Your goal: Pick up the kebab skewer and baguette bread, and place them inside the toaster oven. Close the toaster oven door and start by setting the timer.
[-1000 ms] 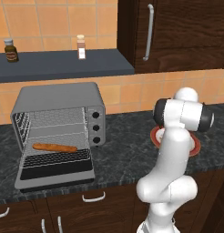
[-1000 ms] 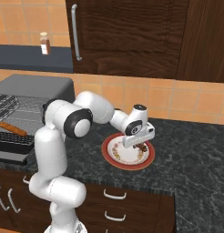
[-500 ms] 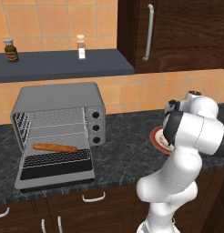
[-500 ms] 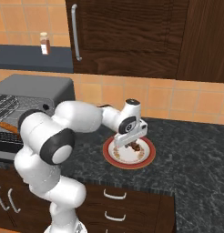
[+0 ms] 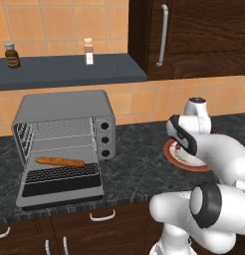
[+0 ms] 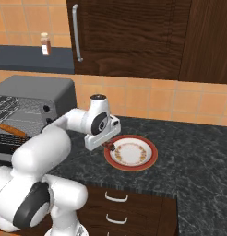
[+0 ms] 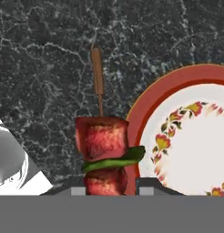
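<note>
Hand view: end effector (image 7: 106, 193) pinches the kebab skewer (image 7: 104, 145) near its meat, apparently lifted off the plate (image 7: 177, 136) at three o'clock, bound for the toaster oven (image 5: 64, 144) holding the baguette bread (image 5: 60, 161).

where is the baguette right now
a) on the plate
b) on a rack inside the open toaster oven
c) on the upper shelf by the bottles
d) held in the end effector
b: the baguette bread lies on a wire rack inside the toaster oven, whose door hangs open, while the end effector is closed on the kebab skewer beside the plate.
</note>
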